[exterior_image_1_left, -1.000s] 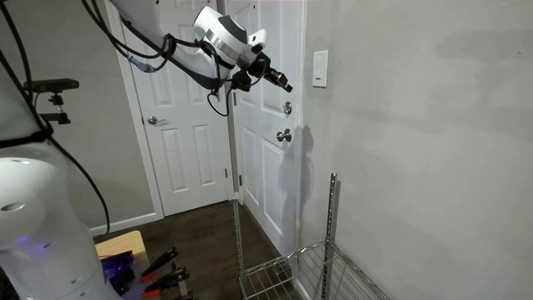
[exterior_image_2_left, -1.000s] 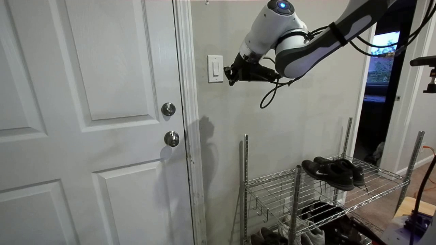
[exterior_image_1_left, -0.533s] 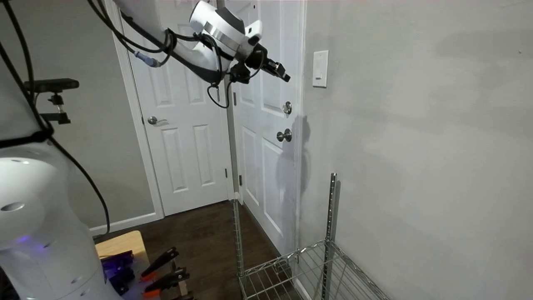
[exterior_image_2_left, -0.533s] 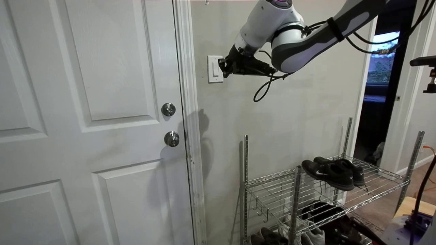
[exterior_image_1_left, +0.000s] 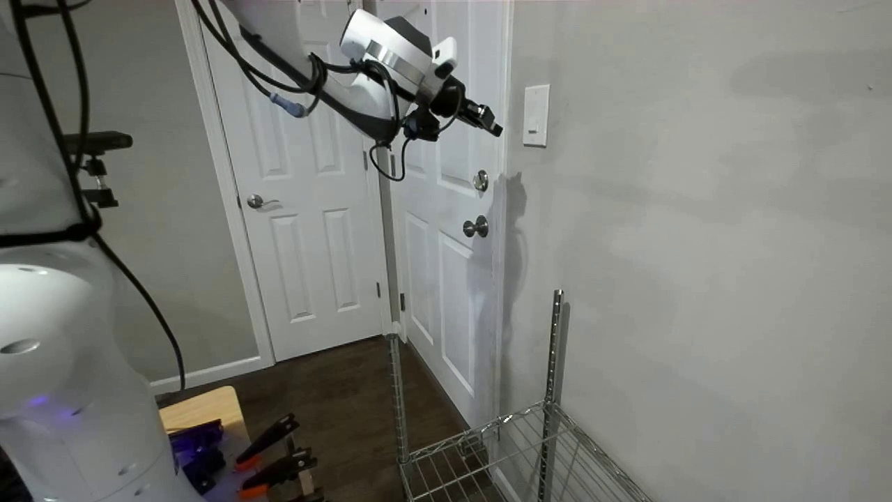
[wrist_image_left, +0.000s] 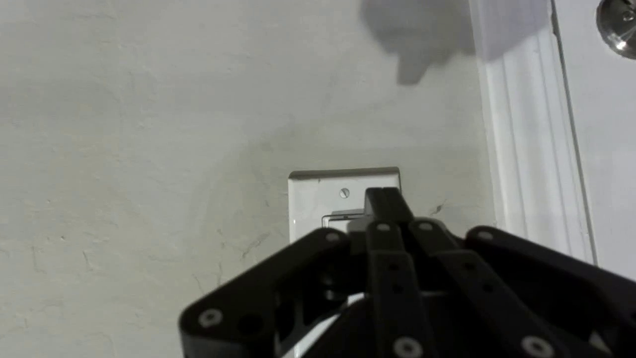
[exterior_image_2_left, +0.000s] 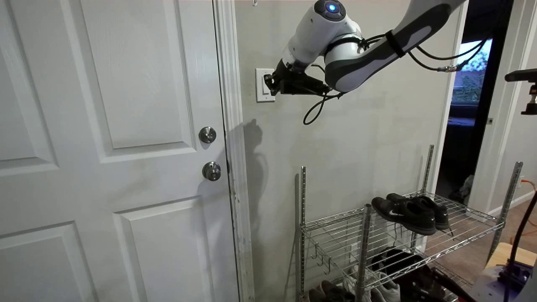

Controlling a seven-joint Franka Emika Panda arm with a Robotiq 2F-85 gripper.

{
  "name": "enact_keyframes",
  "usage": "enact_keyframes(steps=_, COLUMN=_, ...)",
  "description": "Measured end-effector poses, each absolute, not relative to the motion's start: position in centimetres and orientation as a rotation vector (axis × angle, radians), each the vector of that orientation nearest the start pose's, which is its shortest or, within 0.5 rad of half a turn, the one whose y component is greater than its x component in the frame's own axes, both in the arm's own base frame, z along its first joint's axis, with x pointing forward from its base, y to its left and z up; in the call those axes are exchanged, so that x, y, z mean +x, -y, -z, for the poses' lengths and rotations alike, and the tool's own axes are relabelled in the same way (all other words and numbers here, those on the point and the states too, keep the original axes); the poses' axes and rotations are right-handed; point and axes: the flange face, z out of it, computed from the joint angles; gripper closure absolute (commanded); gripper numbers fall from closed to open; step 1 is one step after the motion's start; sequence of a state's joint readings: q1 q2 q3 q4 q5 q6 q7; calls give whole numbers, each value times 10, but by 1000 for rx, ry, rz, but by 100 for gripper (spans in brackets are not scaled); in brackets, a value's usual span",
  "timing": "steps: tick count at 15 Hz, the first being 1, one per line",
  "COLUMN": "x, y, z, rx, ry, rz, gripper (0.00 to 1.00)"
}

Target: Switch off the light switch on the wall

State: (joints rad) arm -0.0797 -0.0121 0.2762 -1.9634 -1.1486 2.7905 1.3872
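The light switch [exterior_image_1_left: 536, 115] is a white upright plate on the light-grey wall [exterior_image_1_left: 697, 244]. In an exterior view my gripper [exterior_image_1_left: 497, 130] is just left of the plate, with a visible gap between them. In an exterior view the gripper's dark fingertips [exterior_image_2_left: 269, 85] overlap the right part of the switch plate [exterior_image_2_left: 259, 86]. In the wrist view the gripper [wrist_image_left: 382, 190] is shut and empty, its two fingertips together in front of the upper right of the plate [wrist_image_left: 308, 199]. The fingers hide most of the toggle and the lower plate there.
White panelled door [exterior_image_2_left: 138, 105] and its frame [exterior_image_2_left: 235, 126] stand beside the switch, with a metal knob [exterior_image_2_left: 211, 171]. A wire rack [exterior_image_2_left: 335, 222] with black shoes [exterior_image_2_left: 407, 212] stands against the wall below. A cable loop [exterior_image_2_left: 314, 113] hangs from the arm.
The gripper has risen, then moved closer to the wall. In an exterior view it has shifted left, now covering part of the switch plate. The switch looks unchanged.
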Motion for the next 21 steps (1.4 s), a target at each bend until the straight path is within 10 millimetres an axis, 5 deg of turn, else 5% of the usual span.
enact_keyframes(steps=10, x=646, y=-116, z=-529, rx=-2741, ry=-377, rz=1661, gripper=100)
enact_keyframes(steps=21, x=641, y=-122, z=-538, rx=-2707, ry=-358, rz=1672, gripper=100)
